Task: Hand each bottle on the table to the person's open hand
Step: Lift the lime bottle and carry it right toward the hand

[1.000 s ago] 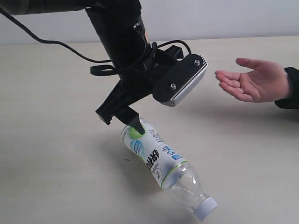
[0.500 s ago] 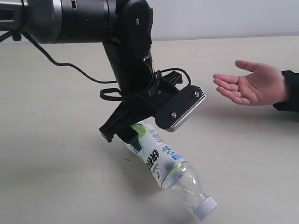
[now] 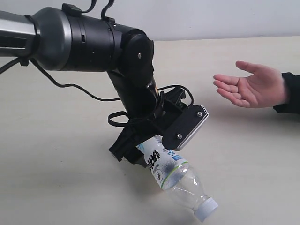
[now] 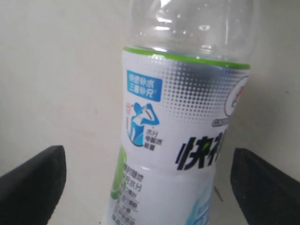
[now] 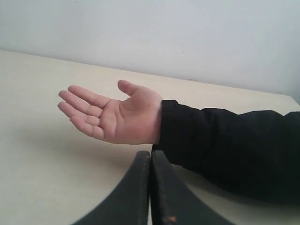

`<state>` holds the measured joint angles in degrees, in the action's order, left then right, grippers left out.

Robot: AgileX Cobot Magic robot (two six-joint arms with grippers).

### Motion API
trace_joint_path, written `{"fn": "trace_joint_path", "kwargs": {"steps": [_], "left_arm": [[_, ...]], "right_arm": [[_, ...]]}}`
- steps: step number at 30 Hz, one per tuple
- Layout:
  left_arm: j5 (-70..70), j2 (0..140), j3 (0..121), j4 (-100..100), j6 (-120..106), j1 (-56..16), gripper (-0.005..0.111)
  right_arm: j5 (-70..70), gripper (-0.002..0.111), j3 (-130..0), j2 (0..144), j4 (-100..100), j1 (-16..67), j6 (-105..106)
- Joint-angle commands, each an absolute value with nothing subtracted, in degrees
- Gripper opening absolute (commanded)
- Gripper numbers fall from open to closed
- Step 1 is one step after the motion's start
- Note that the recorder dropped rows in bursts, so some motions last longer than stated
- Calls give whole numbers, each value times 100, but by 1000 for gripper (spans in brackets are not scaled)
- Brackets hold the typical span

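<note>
Left pincer [image 4: 147, 185] is spread wide astride the bottle [image 3: 173, 176], one finger each side of the label w/ table [image 3: 56, 187] showing in both gaps, so nothing is gripped yet. The wide spread lets the fat body fit between. Bottle lies on its side toward the table's near edge, cap pointing near-right, hence the arm angled down over it. Hand [image 3: 251, 86] waits palm up by the right edge, prob. hovering, well apart from the bottle. Right pincer [image 5: 150, 187] is closed tight, empty, aimed at the hand.
</note>
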<state>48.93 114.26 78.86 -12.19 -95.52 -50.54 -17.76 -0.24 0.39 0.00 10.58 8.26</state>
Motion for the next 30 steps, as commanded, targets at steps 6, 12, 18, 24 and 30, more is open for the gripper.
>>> {"fn": "trace_joint_path", "kwargs": {"steps": [6,12,18,24,30], "left_arm": [[4903,11800,7861,-1207,-9551,-5072,90],[4805,11801,7861,-1157,-9551,-5072,90],[4805,11801,7861,-1149,-9551,-5072,70],[4828,11801,7861,-1149,-9413,-5072,30],[4805,11647,7861,-1134,-8477,-5072,0]], "right_arm": [[-1709,0,0,0,0,1069,824],[-1714,0,0,0,0,1069,824],[-1714,0,0,0,0,1069,824],[-1714,0,0,0,0,1069,824],[-1714,0,0,0,0,1069,824]]}}
